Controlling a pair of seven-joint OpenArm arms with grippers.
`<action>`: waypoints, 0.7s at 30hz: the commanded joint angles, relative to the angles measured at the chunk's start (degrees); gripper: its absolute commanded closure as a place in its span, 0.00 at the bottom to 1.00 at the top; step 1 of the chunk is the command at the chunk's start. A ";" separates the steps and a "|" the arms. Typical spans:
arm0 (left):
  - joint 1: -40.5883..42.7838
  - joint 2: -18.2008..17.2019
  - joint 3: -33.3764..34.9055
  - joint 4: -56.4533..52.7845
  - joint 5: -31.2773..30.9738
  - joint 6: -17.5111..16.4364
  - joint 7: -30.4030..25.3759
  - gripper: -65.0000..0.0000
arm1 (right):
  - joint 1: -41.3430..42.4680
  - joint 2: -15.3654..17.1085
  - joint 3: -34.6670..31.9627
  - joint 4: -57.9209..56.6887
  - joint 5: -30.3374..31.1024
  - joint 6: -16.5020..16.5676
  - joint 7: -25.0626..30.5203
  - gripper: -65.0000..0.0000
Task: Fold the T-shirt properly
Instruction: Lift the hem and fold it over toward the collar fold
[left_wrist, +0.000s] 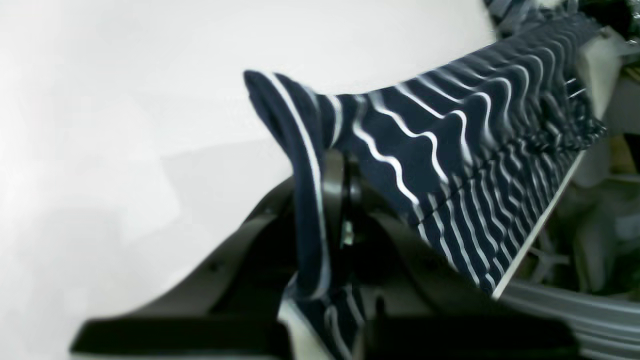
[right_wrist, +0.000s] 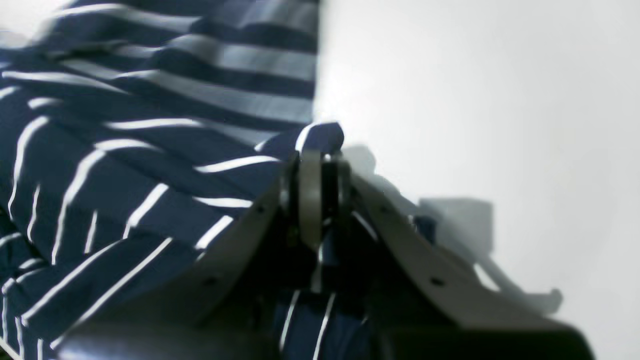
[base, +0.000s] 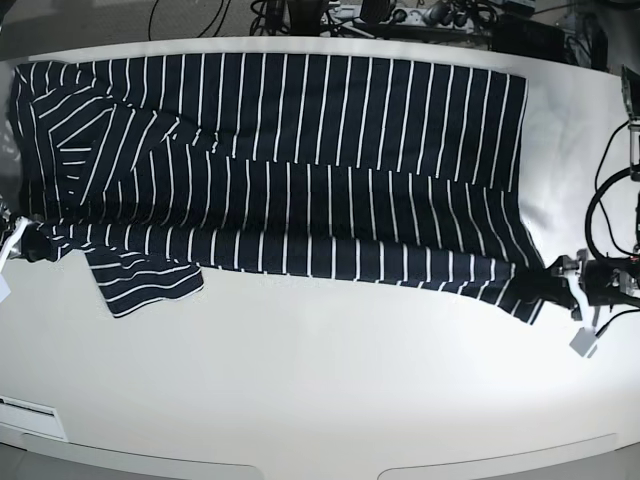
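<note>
base view is showing the t-shirt (base: 300, 180) lying spread across the table (base: 320, 380), left claw (base: 556, 275) and right claw (base: 22, 240) each clamping a near corner; uneven pulling is risking a crooked fold or slipped cloth.

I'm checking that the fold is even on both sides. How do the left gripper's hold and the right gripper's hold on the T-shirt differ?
The left gripper pinches the T-shirt at its plain corner on the base view's right; the right gripper pinches the opposite end, by the sleeve. The left gripper's body shows fully over the white table; the right gripper sits at the picture's edge, mostly cut off. Both are shut on the near edge of the cloth.
</note>
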 joint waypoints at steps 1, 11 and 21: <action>-1.49 -1.75 -0.63 0.68 -0.53 -0.52 -0.31 1.00 | 1.44 2.03 0.66 0.81 -0.13 0.01 0.83 1.00; 9.16 -1.90 -0.63 3.17 -0.53 -0.52 2.69 1.00 | 1.27 2.05 0.66 0.81 2.56 0.01 -5.33 1.00; 17.53 -4.13 -0.63 16.90 -0.53 -0.52 2.67 1.00 | 1.25 2.51 0.66 0.79 5.68 0.01 -12.24 1.00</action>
